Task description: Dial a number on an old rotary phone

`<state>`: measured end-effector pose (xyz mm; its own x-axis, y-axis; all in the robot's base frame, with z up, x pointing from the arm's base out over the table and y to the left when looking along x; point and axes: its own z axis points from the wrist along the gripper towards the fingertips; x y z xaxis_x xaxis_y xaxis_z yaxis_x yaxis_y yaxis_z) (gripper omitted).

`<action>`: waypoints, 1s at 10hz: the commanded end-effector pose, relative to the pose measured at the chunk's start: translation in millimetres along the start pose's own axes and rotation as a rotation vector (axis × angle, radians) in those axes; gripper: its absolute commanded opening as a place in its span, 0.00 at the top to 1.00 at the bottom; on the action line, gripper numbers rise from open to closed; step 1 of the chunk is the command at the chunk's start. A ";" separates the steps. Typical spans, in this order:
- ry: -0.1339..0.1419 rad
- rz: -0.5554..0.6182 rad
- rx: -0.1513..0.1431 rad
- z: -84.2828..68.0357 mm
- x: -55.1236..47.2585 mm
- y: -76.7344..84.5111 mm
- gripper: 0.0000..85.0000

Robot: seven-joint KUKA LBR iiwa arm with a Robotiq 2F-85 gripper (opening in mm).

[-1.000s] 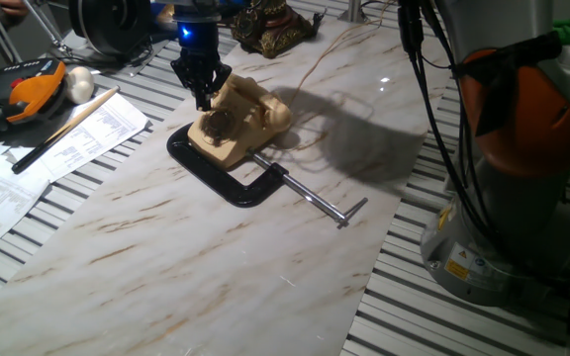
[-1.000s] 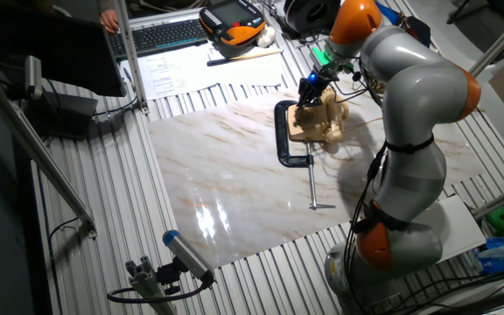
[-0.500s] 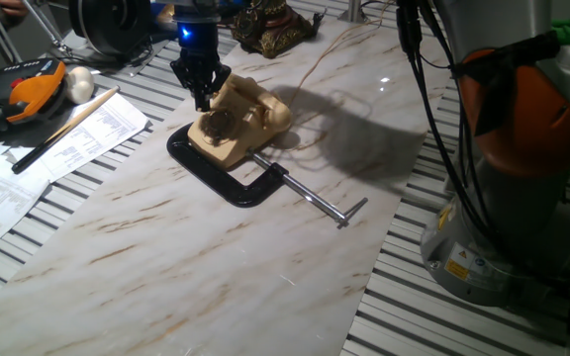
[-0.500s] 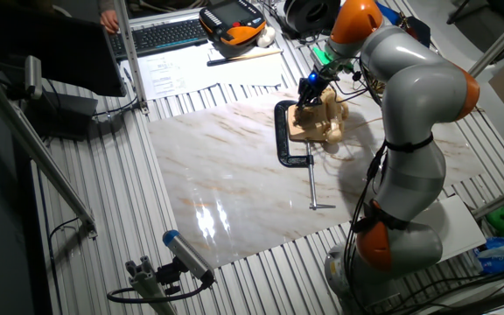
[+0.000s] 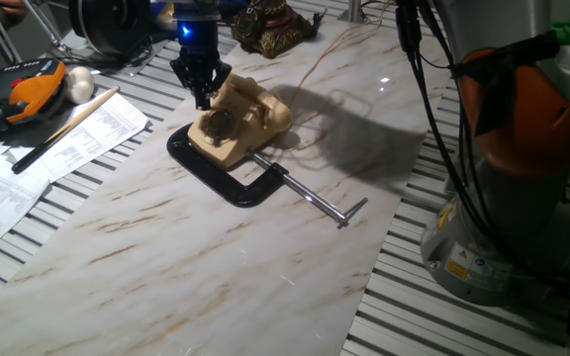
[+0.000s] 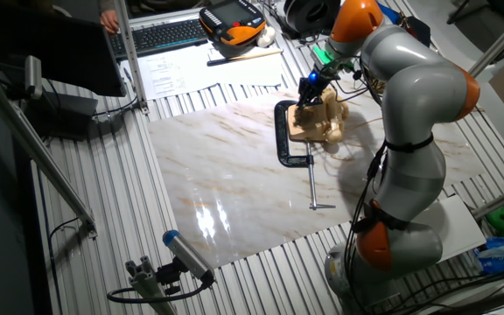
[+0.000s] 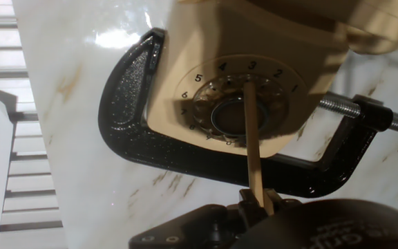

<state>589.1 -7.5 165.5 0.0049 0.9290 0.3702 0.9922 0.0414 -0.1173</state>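
the gripper (image 7: 260,200) is clenched on a thin wooden stick (image 7: 252,138), pinched between its fingers at the bottom of the hand view, with the jaws drawn in close around it. the stick runs straight up from the fingers across the dial's hub, and its tip sits at the upper rim of the dial (image 7: 235,104), in or just at a finger hole near the printed 3. whether the tip is pressed fully into the hole cannot be told.

in one fixed view the gripper (image 5: 201,81) hangs just above the far left side of the old rotary phone (image 5: 240,119); in the other fixed view the gripper (image 6: 309,87) is right over the phone (image 6: 320,118), far and right of the middle of the slab. the phone sits on the marble slab (image 5: 265,257), held down by a black c-clamp (image 5: 231,178) whose frame curves round the phone's near side and whose steel screw rod (image 5: 315,203) points off to the right and nearer. its thin cord (image 5: 315,64) trails toward the far side. papers (image 5: 47,148) lie to the left of the slab.

as for progress, my judgement is that the approach is done: tool in hand, tip placed at a digit. what seems left is the dialling itself, sweeping the dial round to the stop, letting it return, and repeating for further digits. the pictures show no sign of how many digits, if any, are already dialled.
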 end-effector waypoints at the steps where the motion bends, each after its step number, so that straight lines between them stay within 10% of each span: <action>1: 0.008 0.001 0.002 -1.2 1.3 -0.1 1.00; 10: 0.055 -0.007 0.015 -0.6 6.0 -3.5 1.00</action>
<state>585.8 -2.5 168.6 0.0049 0.9065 0.4222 0.9902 0.0544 -0.1284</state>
